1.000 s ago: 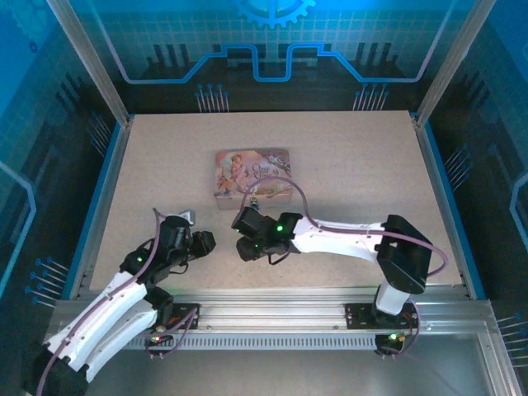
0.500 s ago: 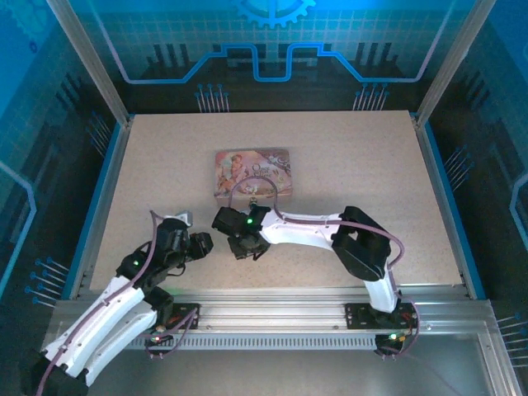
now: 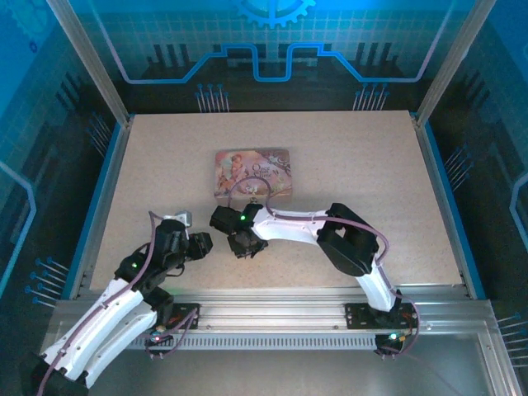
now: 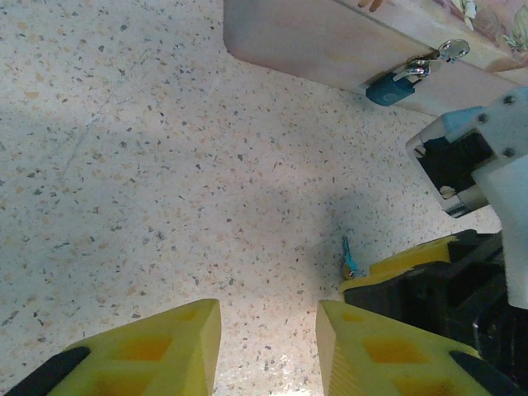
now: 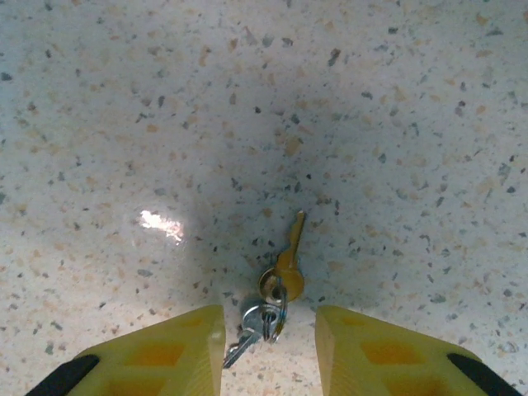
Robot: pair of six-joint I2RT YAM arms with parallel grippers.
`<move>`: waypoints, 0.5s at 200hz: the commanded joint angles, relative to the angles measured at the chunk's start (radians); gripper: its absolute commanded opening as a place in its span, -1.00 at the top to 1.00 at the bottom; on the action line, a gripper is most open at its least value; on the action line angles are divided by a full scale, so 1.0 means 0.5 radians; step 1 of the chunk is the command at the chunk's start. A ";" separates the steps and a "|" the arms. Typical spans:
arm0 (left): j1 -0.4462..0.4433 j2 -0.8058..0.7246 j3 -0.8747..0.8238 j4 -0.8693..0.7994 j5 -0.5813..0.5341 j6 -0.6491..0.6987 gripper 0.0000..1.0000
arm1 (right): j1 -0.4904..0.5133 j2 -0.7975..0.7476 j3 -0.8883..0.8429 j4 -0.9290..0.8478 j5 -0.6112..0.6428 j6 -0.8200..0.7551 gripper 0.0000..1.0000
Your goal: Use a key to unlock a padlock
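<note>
**Right hand straddles the key; padlock sits at the tin**

Down at the speckled pale desk (image 5: 124, 124), the right hand (image 5: 268, 342) has its yellow fingers spread. Between them lies the tiny brass-coloured metal key (image 5: 289, 252), flat on the desk with its blade pointing away from the hand. Neither finger appears to touch it, so nothing is pinched. The right wrist camera also picks up a small ring on the key's head, with a second, silver key (image 5: 247, 334) trailing back between the fingertips.

Over to the left hand (image 4: 268, 330): its fingers are spread too, with nothing but bare desk between them. Its camera looks across at the small teal-blue metal padlock (image 4: 390, 87), which sits against the side wall of the flat pink illustrated tin box (image 4: 313, 41), silver shackle uppermost. That camera also catches a thin sliver of the key (image 4: 350, 257) poking out just beside one of the right hand's yellow fingers (image 4: 404, 266).

From above, both hands sit near each other just in front of the tin, the right one lower, but the key is too small to pick out there.
</note>
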 commanded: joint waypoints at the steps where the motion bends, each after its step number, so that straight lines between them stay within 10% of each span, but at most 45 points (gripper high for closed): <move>1: -0.013 -0.021 -0.035 -0.008 -0.002 0.046 0.27 | -0.023 0.068 0.070 -0.090 -0.019 0.015 0.34; 100: -0.013 -0.038 -0.041 -0.011 0.003 0.046 0.23 | 0.010 0.097 0.090 -0.190 0.005 -0.061 0.80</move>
